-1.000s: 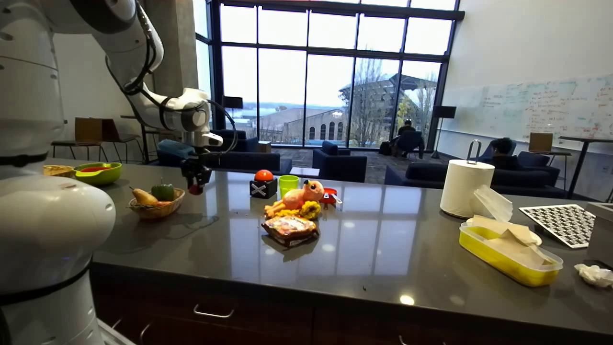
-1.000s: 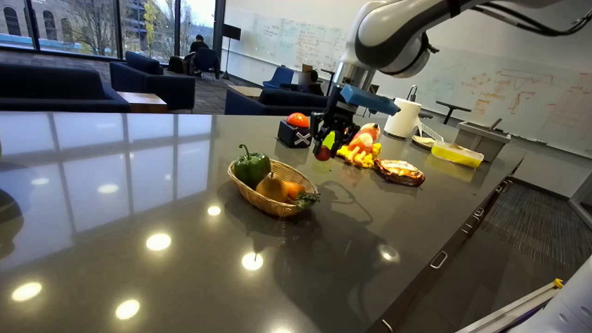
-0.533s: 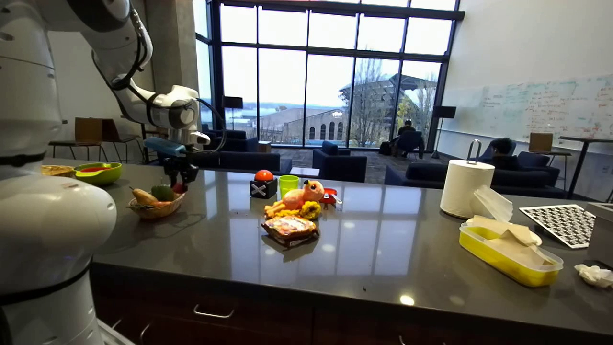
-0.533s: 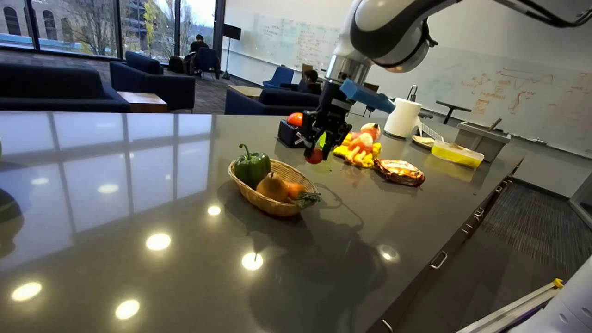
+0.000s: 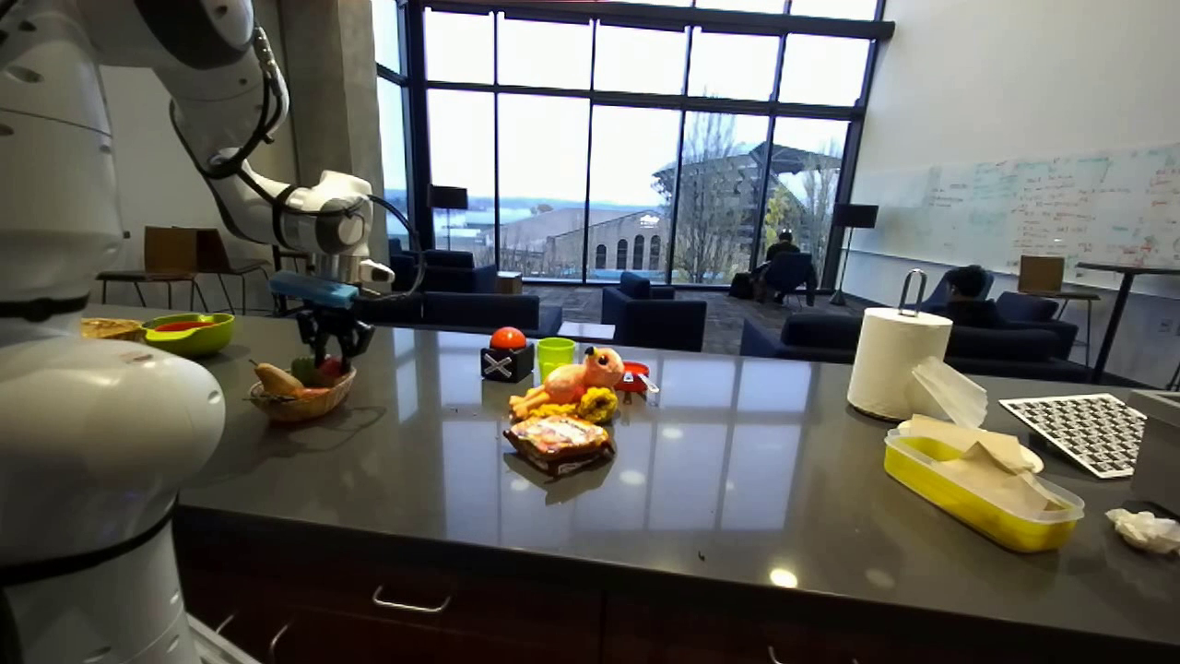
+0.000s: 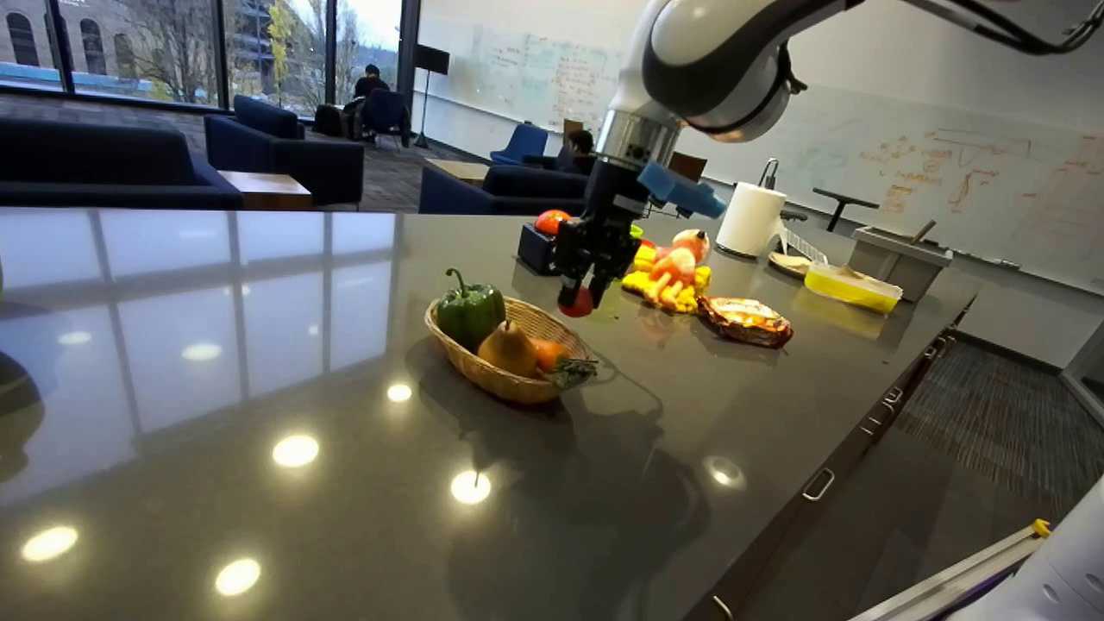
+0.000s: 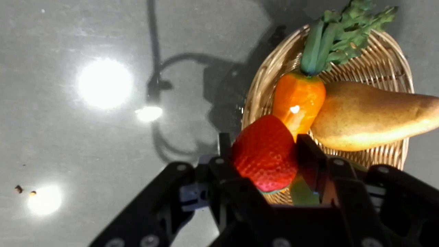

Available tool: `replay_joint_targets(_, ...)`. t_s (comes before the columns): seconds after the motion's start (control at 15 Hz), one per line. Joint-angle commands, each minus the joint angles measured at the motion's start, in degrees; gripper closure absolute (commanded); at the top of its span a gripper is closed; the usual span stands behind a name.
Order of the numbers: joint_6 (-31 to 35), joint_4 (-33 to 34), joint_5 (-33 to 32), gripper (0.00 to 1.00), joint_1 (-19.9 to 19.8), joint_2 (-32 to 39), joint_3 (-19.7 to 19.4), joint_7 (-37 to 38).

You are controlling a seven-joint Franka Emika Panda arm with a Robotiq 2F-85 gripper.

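Observation:
My gripper (image 7: 262,145) is shut on a red strawberry (image 7: 264,157), with one finger on each side of it. In an exterior view the gripper (image 6: 581,298) holds the strawberry (image 6: 576,304) just above the far rim of an oval wicker basket (image 6: 483,375). The basket holds a green pepper (image 6: 470,316), a brown-yellow pear (image 6: 507,350) and an orange carrot (image 6: 549,354) with green leaves. In the wrist view the carrot (image 7: 296,99) and pear (image 7: 363,113) lie right of and beyond the strawberry. The pepper (image 7: 303,193) is mostly hidden by the gripper there.
A black box (image 5: 506,362) with a red dome, a green cup (image 5: 555,352), a pink plush bird (image 5: 576,376) and a snack bag (image 5: 560,441) stand beyond the basket. A paper towel roll (image 5: 894,364) and yellow container (image 5: 977,498) stand farther off. A green bowl (image 5: 207,339) is near the arm.
My gripper has moved with the strawberry toward the basket, from beside it to over its rim. The basket and its contents have not moved.

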Motion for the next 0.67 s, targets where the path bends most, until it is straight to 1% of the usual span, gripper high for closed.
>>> replay_joint_targets(0.0,1.00,1.00,1.38,0.75,-0.08,1.57,0.58,-4.97)
replay_joint_targets(0.6,3.21,4.30,0.34,0.75,0.33,5.98,1.91,-9.79)
